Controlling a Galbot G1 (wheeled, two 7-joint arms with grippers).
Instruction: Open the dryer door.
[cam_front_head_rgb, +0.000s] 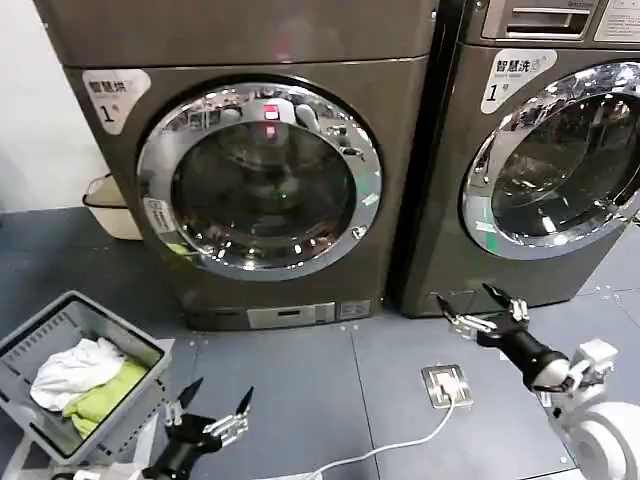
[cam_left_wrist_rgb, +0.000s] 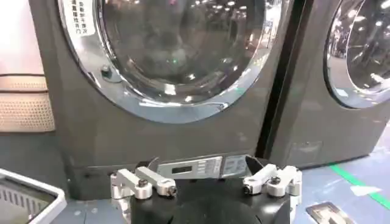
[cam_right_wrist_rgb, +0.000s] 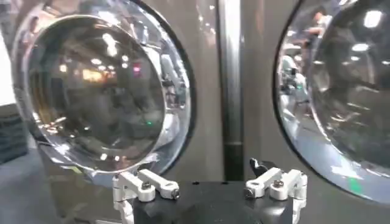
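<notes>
At about eleven o'clock in the head view, the dryer door (cam_front_head_rgb: 262, 180) sits shut, flush in the left machine's front, its chrome rim carrying a pink reflection at twelve o'clock. Its twin door (cam_front_head_rgb: 560, 160) lies at two o'clock. The right gripper (cam_front_head_rgb: 483, 313), fingers spread, hovers low between the machines, seemingly readying an approach. The left gripper (cam_front_head_rgb: 212, 405), also spread, waits at seven o'clock beside the laundry basket (cam_front_head_rgb: 30, 345).

On the dark grey front panel of the left machine (cam_front_head_rgb: 400, 150), I read a white badge (cam_front_head_rgb: 113, 92) with Chinese characters and the number "1". The grey front panel of the right machine (cam_front_head_rgb: 450, 200) carries a similar white badge (cam_front_head_rgb: 518, 72), reading "智慧洗" and "1". The small stickers on the chrome-rimmed round door (cam_front_head_rgb: 260, 180) are too small to read.
</notes>
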